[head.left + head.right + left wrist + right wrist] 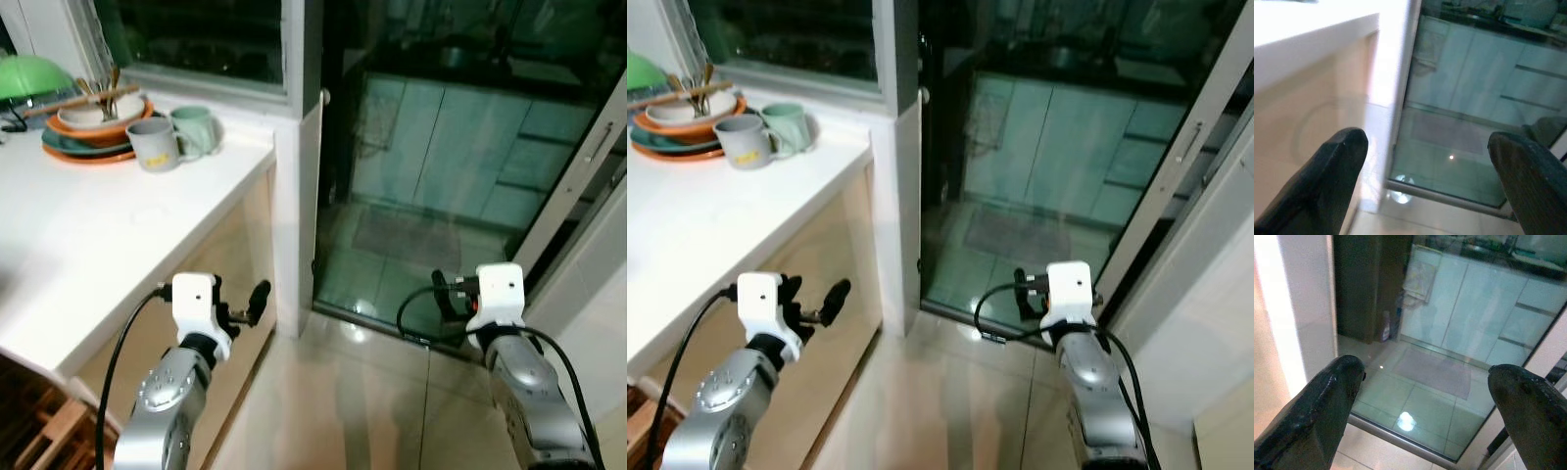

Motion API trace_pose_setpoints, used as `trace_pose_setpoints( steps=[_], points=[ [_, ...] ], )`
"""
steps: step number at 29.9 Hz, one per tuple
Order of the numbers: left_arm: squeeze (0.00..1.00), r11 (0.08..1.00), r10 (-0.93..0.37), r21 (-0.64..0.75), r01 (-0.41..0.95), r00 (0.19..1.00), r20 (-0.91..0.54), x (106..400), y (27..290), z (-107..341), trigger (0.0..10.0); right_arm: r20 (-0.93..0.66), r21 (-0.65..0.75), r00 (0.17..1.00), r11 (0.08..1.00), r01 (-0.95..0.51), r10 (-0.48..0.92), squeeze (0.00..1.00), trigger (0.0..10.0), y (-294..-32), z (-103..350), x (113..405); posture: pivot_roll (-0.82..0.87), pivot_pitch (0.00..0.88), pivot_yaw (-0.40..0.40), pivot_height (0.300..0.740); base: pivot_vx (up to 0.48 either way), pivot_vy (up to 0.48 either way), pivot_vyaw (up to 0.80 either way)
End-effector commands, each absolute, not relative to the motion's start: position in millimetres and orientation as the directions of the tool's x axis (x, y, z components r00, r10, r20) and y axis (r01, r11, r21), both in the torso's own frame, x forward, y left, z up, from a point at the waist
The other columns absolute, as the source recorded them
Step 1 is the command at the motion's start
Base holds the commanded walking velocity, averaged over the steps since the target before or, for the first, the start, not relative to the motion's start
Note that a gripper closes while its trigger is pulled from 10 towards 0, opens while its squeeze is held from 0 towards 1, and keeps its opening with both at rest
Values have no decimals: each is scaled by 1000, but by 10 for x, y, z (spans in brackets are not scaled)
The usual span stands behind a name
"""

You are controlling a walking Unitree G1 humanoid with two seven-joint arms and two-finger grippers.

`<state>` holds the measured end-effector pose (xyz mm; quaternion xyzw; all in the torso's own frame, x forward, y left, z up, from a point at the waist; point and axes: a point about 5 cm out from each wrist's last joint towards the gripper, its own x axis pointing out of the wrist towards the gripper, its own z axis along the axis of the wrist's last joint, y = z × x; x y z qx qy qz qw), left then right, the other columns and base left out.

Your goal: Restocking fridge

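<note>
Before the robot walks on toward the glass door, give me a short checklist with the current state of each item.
1. Left claw empty and open: ok, fingers spread wide with nothing between them.
2. Right claw empty and open: ok, same.
3. Left arm off the white counter: ok, it sits below and beside the edge.
4. Dishes safe: ok, the grey mug, green mug and stacked plates stand well back near the window.
5. Glass door open for passage: cannot tell; reflections hide the opening.
6. Fridge located: cannot tell.
</note>
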<state>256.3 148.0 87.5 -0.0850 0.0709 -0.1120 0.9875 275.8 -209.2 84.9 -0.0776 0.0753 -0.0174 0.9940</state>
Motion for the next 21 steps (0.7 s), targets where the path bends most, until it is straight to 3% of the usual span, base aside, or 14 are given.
trace_pose_setpoints(
  steps=[1, 7, 13, 18, 21],
  points=[
    [0, 963, -232, -166, 212, 966, -115, 2584, 1488, 912, 10000, -152, -138, 986, 989, 54, -75, 0, 10000, -2125, 843, 2760, -196, 0, 11, 740, 0, 0, 0],
    [0, 968, -220, -156, 199, 966, -136, 2566, 1555, 881, 10000, -158, -91, 986, 995, 46, -61, 0, 10000, -2100, 821, 2736, -191, 0, 15, 740, 0, 0, 0],
    [0, 969, -215, -155, 193, 966, -143, 2569, 1565, 876, 10000, -167, -119, 985, 993, 18, -37, 0, 10000, -2035, 800, 2745, -187, 0, 19, 740, 0, 0, -750],
    [0, 967, -218, -165, 194, 966, -142, 2577, 1547, 876, 10000, -157, -141, 987, 990, 16, -38, 0, 10000, -2038, 815, 2745, -190, 0, 20, 740, 0, 0, 0],
    [0, 967, -216, -168, 191, 965, -146, 2578, 1544, 866, 10000, -167, -142, 985, 990, 12, -36, 0, 10000, -2045, 811, 2743, -191, 0, 20, 740, 0, 0, -800]
  ],
)
